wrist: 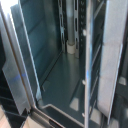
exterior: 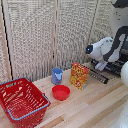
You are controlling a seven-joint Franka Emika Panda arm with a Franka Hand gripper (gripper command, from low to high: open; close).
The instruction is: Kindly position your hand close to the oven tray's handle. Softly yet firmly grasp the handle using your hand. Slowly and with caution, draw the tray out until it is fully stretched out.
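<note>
One hand (exterior: 98, 64) (grip perhaps hidden), one oven tray (exterior: 100, 75), one red basket (exterior: 22, 101)

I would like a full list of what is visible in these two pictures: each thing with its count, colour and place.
basket: 1, red with blue rim, at the exterior view's left on the table
bowl: 1, red, mid-table, in front of the mug
mug: 1, blue, behind the bowl
cereal box: 1, yellow and red, upright, right of the mug
tray: 1, dark bars, sticking out toward the box at the exterior view's right
oven: 1, dark interior fills the wrist view
table: 1, light wood
screen: 1, pale woven, behind the table
hand: 1, white, above the tray; fingers not clear
</note>
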